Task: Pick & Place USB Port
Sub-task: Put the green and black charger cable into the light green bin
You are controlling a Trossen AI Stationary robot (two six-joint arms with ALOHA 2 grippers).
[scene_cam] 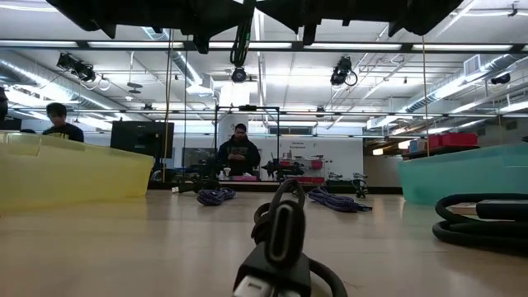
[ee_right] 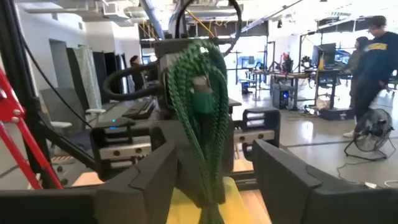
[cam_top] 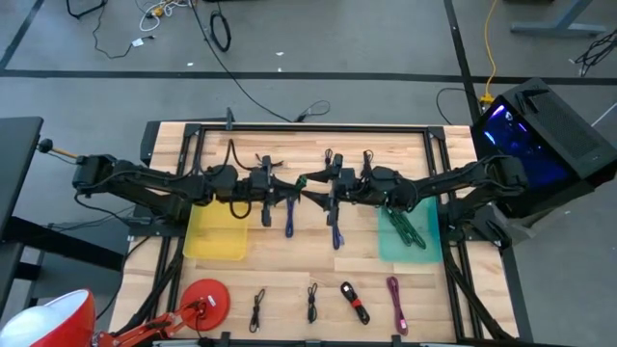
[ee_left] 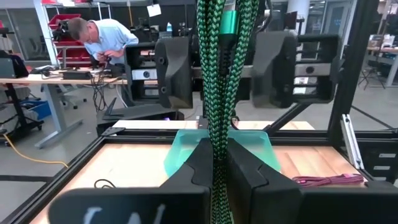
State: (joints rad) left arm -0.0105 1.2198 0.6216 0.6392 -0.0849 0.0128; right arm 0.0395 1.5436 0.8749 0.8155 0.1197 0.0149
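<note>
Green braided cable (ee_left: pixel 217 93) hangs in mid-air over the centre of the tabletop (cam_top: pixel 289 280), between the two claws. In the high view it shows only as a small green spot (cam_top: pixel 305 180) where the arms meet. Left claw (ee_left: pixel 217 163) is clamped on the cable's bundled strands, fingers pressed against it from both sides. Right claw (ee_right: pixel 214 165) faces the left one; the cable lies against one of its fingers (ee_right: pixel 152 171), the other finger stands clear of it, so this claw is spread and not gripping. A green plug (ee_right: pixel 202 99) sits within the bundle.

Yellow bin (cam_top: pixel 216 238) lies below the left arm, teal bin (cam_top: pixel 410 239) below the right arm, holding a green cable (cam_top: pixel 410 229). Between the bins, two purple cables (cam_top: pixel 290 214) (cam_top: pixel 335 231) lie on the wood, apart from each other.

Along the near edge: two black cables (cam_top: pixel 257 310) (cam_top: pixel 312 302), a black-and-red one (cam_top: pixel 354 302), a magenta one (cam_top: pixel 394 304), all separate. The low view has a black coiled cable (scene_cam: pixel 280 239) close to the lens. Red round base (cam_top: pixel 205 301) at the near left corner.

People stand at benches in the room beyond.
</note>
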